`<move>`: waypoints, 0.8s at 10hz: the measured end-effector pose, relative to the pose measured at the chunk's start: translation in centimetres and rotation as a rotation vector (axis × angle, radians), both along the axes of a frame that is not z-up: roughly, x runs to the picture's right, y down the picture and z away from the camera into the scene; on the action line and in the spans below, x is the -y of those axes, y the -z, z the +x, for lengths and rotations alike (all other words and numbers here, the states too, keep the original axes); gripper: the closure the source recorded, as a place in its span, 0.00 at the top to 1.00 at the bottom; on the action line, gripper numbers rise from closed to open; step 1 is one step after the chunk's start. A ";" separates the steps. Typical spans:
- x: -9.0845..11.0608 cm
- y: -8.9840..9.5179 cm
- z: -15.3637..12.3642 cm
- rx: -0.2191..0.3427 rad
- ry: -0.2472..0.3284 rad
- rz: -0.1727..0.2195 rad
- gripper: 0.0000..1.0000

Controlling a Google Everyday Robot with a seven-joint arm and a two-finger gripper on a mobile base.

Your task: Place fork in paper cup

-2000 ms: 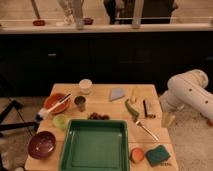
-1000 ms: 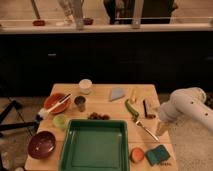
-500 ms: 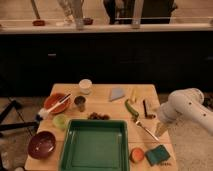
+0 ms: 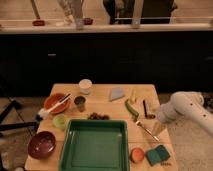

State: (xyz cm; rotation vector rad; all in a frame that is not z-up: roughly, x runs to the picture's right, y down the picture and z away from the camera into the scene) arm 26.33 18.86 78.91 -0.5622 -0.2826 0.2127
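Light wooden table (image 4: 107, 90) in front of dark cabinets, a bright ledge running above them. The white arm reaches in from the right, and the gripper (image 4: 160, 127) hangs at the table's right edge with jaws spread wide, gripping nothing. The fork (image 4: 148, 131) lies flat and diagonal just beside it. The paper cup (image 4: 85, 86) stands at the back, a little left of centre, well apart. Between them sit the green pepper (image 4: 131, 108) and a dark bar (image 4: 146, 108); the green tray (image 4: 95, 145) is in front.
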 end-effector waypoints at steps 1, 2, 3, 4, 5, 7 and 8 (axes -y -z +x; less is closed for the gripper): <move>-0.1 -0.3 -0.4 0.016 -0.020 -0.005 0.80; -0.3 -0.5 -0.6 0.029 -0.032 -0.010 0.80; -0.6 -0.7 -0.8 0.043 -0.039 -0.015 0.80; -0.9 -0.8 -1.1 0.056 -0.037 -0.023 0.80; -1.4 -1.0 -1.7 0.075 -0.026 -0.034 0.80; -2.5 -1.1 -2.5 0.098 -0.005 -0.052 0.80; -3.2 -1.2 -2.7 0.106 0.002 -0.063 0.80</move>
